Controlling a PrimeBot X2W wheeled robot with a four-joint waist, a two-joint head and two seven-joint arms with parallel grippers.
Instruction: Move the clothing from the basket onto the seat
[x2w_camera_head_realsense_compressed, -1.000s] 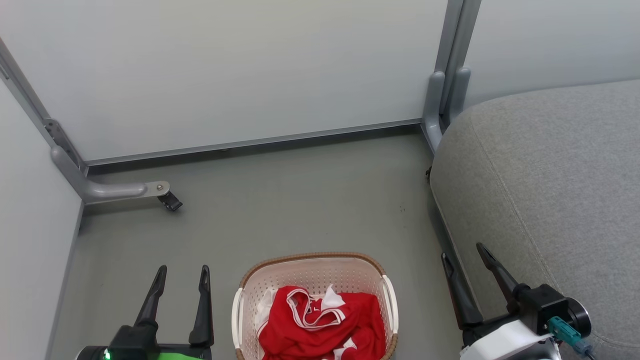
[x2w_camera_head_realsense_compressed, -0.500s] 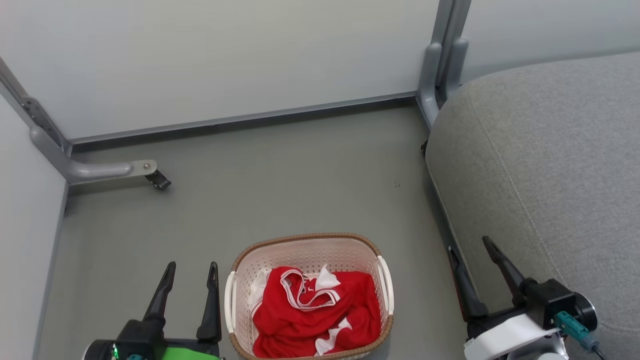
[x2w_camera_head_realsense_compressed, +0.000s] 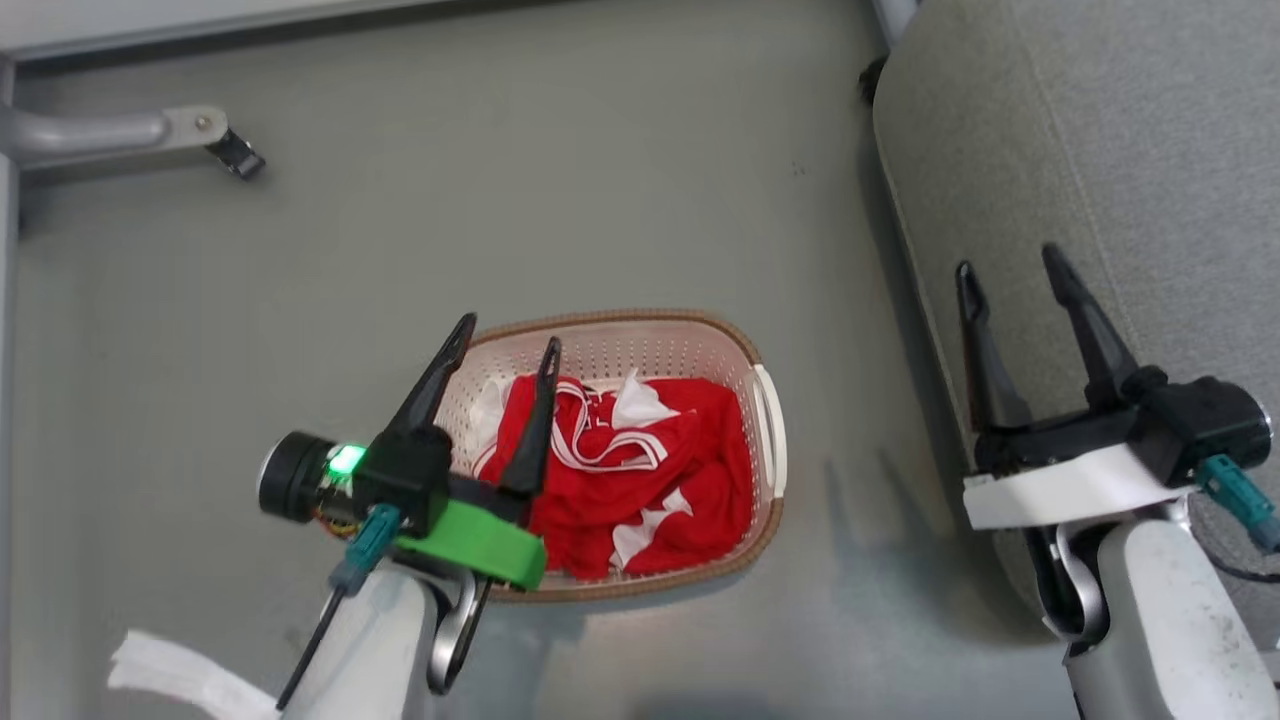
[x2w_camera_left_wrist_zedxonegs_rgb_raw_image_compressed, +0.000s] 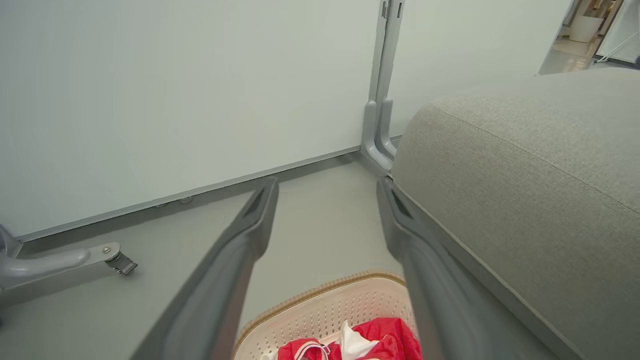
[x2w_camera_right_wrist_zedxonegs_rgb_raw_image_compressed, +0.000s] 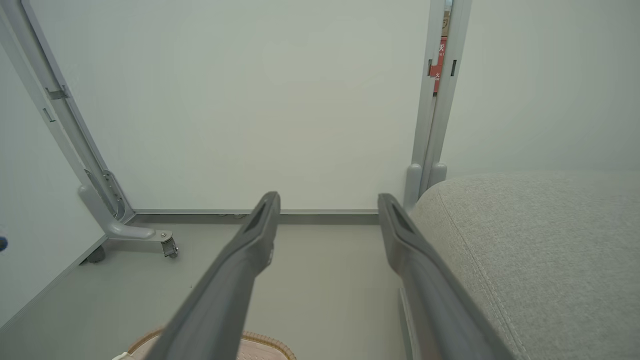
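Observation:
The red clothing (x2w_camera_head_realsense_compressed: 640, 470) with white trim lies bunched in the cream basket (x2w_camera_head_realsense_compressed: 765, 440), which stands on the grey floor. My left gripper (x2w_camera_head_realsense_compressed: 508, 338) is open and hangs above the basket's left side, its fingers over the left rim and the garments, holding nothing. In the left wrist view the clothing (x2w_camera_left_wrist_zedxonegs_rgb_raw_image_compressed: 375, 342) and basket (x2w_camera_left_wrist_zedxonegs_rgb_raw_image_compressed: 320, 310) show low between the open fingers (x2w_camera_left_wrist_zedxonegs_rgb_raw_image_compressed: 235, 260). The grey seat (x2w_camera_head_realsense_compressed: 1150, 150) fills the right. My right gripper (x2w_camera_head_realsense_compressed: 1010, 268) is open over the seat's left edge, empty. The seat (x2w_camera_right_wrist_zedxonegs_rgb_raw_image_compressed: 540, 250) also lies right of its fingers (x2w_camera_right_wrist_zedxonegs_rgb_raw_image_compressed: 240, 270).
Pale partition walls (x2w_camera_right_wrist_zedxonegs_rgb_raw_image_compressed: 250, 100) close off the far side and the left. A grey partition foot with a castor (x2w_camera_head_realsense_compressed: 215, 140) juts onto the floor at the upper left. Another partition post (x2w_camera_left_wrist_zedxonegs_rgb_raw_image_compressed: 382, 115) stands by the seat's far corner. Open floor (x2w_camera_head_realsense_compressed: 550, 200) lies beyond the basket.
The head camera has tilted down, so the whole picture shifted. Both arms have risen further into the picture; the left gripper now hangs over the basket's left side instead of beside it.

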